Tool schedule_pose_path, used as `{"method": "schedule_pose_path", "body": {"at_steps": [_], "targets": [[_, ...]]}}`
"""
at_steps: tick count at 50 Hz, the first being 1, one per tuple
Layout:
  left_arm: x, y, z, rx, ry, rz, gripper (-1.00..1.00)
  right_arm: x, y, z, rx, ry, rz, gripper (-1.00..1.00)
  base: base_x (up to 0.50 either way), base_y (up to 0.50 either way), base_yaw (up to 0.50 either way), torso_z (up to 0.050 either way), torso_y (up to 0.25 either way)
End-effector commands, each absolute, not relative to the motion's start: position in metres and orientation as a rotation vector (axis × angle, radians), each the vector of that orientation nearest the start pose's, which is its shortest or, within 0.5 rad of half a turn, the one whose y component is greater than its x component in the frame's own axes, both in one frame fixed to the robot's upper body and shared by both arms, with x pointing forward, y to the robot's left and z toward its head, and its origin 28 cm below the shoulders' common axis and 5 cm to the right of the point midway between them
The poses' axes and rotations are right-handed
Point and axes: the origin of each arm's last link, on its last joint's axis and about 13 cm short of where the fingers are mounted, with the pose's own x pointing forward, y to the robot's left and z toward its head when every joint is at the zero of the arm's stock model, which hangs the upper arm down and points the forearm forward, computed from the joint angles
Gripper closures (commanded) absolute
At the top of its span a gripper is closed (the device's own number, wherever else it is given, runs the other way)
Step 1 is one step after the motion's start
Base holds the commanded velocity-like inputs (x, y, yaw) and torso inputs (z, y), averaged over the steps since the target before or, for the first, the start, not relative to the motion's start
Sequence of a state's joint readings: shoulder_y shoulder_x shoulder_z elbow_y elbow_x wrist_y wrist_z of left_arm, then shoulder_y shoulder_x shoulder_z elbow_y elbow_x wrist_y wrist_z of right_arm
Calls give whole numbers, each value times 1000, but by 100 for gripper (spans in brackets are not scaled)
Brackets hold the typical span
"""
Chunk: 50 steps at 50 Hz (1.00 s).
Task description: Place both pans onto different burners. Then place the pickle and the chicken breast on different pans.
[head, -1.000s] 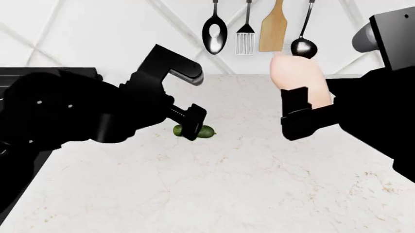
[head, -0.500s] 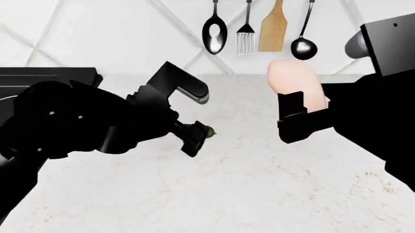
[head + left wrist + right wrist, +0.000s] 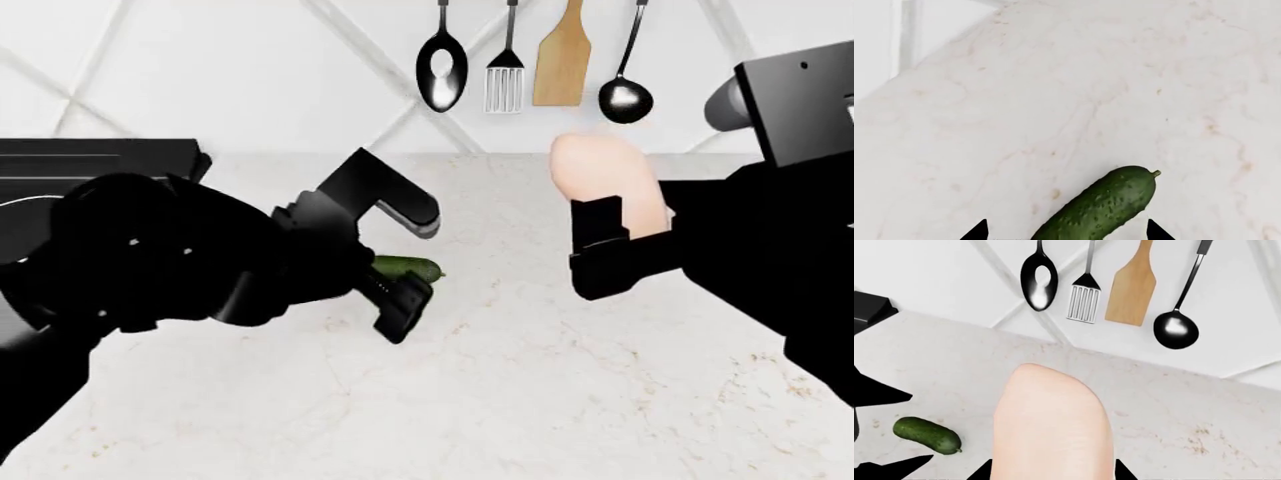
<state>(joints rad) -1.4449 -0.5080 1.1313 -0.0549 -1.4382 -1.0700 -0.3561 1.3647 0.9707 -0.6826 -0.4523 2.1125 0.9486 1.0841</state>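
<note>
Surface: pale cream marble-patterned countertop (image 3: 534, 400) below a white panelled wall; head view centre used as clock centre.
Wall items: at 12 to 1 o'clock, hanging in a row: glossy black spoon (image 3: 442, 68), slotted black-handled spatula (image 3: 505, 75), flat wooden spatula (image 3: 562, 60), small black ladle (image 3: 623, 92).
Stovetop: edge of a flat black glass stovetop (image 3: 100, 158) at 9 to 10 o'clock, mostly hidden by the left arm; pans and burners cannot be made out.
Left arm: bulky black links enter from 8 to 9 o'clock, wrist angled down toward the counter near centre.
Left gripper (image 3: 407, 255): black, two-fingered, fingers spread wide, one finger raised toward 11 o'clock, the other low near 7 o'clock, straddling the pickle.
Pickle: small dark green bumpy cylinder with rounded ends (image 3: 404, 267) lying flat on the counter just left of centre; in the left wrist view (image 3: 1101, 206) it sits between the two black fingertips (image 3: 977, 231) with clear gaps either side, not touched.
Right arm: black, enters from 3 to 4 o'clock, forearm roughly level, wrist pointing toward the wall.
Right gripper (image 3: 607, 240): fingers closed against the lower part of the chicken breast, held clear of the counter.
Chicken breast: smooth pale pink-beige elongated piece (image 3: 607, 180) at 1 to 2 o'clock, standing upright out of the right gripper; the right wrist view (image 3: 1052, 425) shows it between the fingertips (image 3: 984, 471), rounded end toward the wall utensils.
</note>
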Motion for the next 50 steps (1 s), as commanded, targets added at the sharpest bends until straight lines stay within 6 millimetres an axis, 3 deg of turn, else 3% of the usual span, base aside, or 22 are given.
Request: {"method": "schedule_pose_path", "body": {"at_steps": [1,49,50], "targets": [[310,185,243,484,584,-609,-100,201,-139,311,-135,295,216,100,0,0,0,0,0],[318,191,223,655,680,-580,-100,215,-134,306,-148,309,214,100,1,0,0,0,0],[318,191,223,650,676,-577,100,215,-134,306,-148,309,213,100,0,0,0,0,0]]}}
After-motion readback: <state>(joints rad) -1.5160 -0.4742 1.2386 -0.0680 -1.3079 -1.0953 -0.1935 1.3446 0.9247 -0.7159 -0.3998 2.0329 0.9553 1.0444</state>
